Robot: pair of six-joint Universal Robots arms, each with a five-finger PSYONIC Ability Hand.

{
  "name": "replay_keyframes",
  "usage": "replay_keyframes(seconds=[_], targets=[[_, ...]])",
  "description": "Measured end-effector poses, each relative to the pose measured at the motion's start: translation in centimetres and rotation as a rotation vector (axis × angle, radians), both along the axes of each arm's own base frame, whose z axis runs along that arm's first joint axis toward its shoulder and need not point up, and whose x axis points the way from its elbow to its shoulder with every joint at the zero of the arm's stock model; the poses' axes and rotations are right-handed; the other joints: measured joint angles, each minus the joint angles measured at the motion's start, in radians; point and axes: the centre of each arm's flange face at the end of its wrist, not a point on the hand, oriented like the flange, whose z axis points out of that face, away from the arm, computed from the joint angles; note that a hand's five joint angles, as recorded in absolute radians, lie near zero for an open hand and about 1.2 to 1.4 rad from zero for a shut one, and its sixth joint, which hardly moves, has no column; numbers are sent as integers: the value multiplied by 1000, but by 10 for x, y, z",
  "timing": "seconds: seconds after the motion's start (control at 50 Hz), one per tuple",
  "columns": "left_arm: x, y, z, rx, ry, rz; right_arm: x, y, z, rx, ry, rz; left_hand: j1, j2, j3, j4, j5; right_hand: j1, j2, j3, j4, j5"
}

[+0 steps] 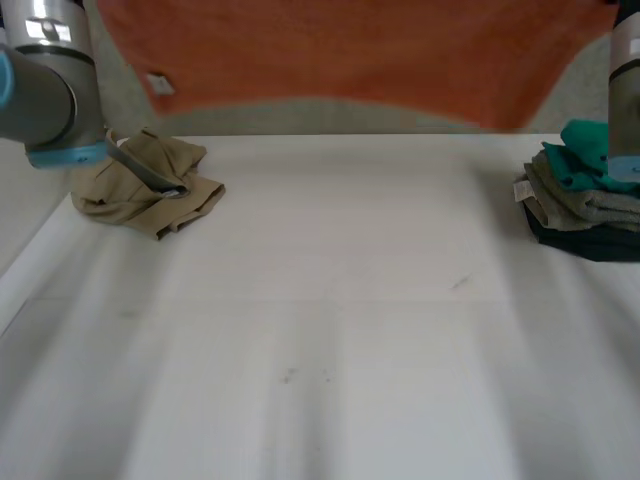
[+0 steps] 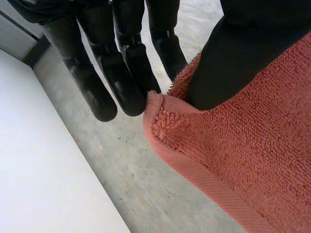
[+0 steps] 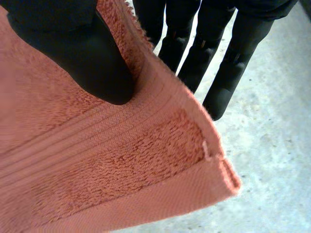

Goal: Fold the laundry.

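Looks part-way through the laundry. Already folded, by appearance: a stack of clothes at the right end of the table, teal on top, grey and dark beneath. Not yet folded: a crumpled tan garment at the left end, just beside the left arm.

In hand now: an orange towel, held up in the air beyond the table's far edge and spread wide between the two arms, with no fold in it yet and a small white label near its lower left edge. Leaves, as a judgement, the whole folding of the towel — then the tan garment after it.

Left hand: grasps the towel at one corner, thumb pressed on the near face, straight fingers behind the hem, bare floor below. Right hand: grasps the opposite corner in like manner, thumb flat on the cloth beside the ribbed band, fingers extended behind it.

Raised high and set well apart — left arm at one side of the head view, right arm at the other, the cloth stretched out between them.
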Motion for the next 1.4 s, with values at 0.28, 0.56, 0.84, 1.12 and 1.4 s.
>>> replay_keyframes(seconds=[0.28,0.56,0.84,1.12,1.4], targets=[[1,15,-151,566,-148,-19,11,-6,-153,485,159,100,0,2,2,0,0,0,0,0,0,3],[26,129,-224,1126,-442,118,-10,81,-213,980,415,69,0,2,3,0,0,0,0,0,0,3],[67,246,-217,1324,-783,175,-57,188,-183,1249,727,32,0,2,3,0,0,0,0,1,0,3],[19,127,-212,1012,-628,166,-29,98,-216,1024,596,-8,0,2,3,0,0,0,0,1,0,3],[-20,28,-231,868,-554,181,7,14,-244,812,559,-71,0,2,3,0,0,0,0,1,0,5]])
